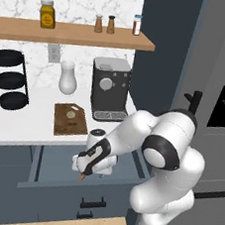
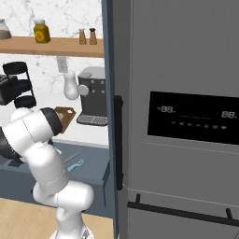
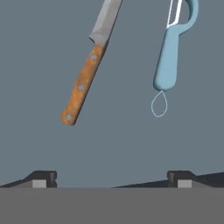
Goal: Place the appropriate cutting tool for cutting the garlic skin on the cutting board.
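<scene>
Two tools on flat grey drawer floor [image 3: 52, 52]: slim knife [image 3: 85, 74] (orange-brown riveted handle, thin grey blade) beside light-blue looped tool [image 3: 168, 57], apart. Claw [image 3: 111, 178] wide, empty, hovering above. Dark wooden cutting board [image 1: 70, 119] on white surface [image 1: 18, 123], pale roundish garlic [image 1: 71, 114] on it.

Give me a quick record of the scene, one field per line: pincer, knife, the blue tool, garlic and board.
pincer: open, empty, hanging over the open drawer
knife: lying flat in the drawer, not gripped
blue peeler: beside the knife, apart from it
garlic: on the cutting board
cutting board: on the white counter, beside the coffee machine
</scene>
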{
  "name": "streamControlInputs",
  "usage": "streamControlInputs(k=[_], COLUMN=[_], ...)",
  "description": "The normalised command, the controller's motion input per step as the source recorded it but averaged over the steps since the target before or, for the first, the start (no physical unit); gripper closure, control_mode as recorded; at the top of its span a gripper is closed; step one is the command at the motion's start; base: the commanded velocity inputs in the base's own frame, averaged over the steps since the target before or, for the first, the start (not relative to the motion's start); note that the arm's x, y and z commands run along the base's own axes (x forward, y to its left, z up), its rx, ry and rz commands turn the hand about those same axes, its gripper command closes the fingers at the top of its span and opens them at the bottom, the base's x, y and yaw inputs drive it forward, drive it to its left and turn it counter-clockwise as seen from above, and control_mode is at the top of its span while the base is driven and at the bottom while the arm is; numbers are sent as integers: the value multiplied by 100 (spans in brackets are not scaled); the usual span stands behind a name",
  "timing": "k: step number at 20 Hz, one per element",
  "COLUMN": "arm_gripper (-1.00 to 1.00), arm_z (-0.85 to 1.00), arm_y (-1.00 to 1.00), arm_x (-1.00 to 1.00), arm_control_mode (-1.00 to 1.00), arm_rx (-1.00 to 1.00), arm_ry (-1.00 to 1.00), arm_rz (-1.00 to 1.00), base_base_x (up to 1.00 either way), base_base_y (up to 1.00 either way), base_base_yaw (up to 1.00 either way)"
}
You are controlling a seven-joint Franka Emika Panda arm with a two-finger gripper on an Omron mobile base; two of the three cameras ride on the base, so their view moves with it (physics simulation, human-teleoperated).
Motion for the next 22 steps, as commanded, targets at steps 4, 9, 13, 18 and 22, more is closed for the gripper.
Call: streamControlInputs(k=[4, 9, 13, 18, 22], arm_gripper=[-100, -100, -100, -100, -100], arm_z=[-14, -5, -4, -14, -23], arm_y=[2, 7, 8, 7, 8], arm_x=[6, 22, 27, 11, 7], arm_control_mode=[-100, -100, -100, -100, -100], arm_rx=[-4, -3, -2, 0, 0], arm_ry=[5, 0, 0, 1, 1], arm_rz=[0, 0, 0, 0, 0], base_base_x=[0, 0, 0, 0, 0], base_base_y=[0, 0, 0, 0, 0], base_base_yaw=[0, 0, 0, 0, 0])
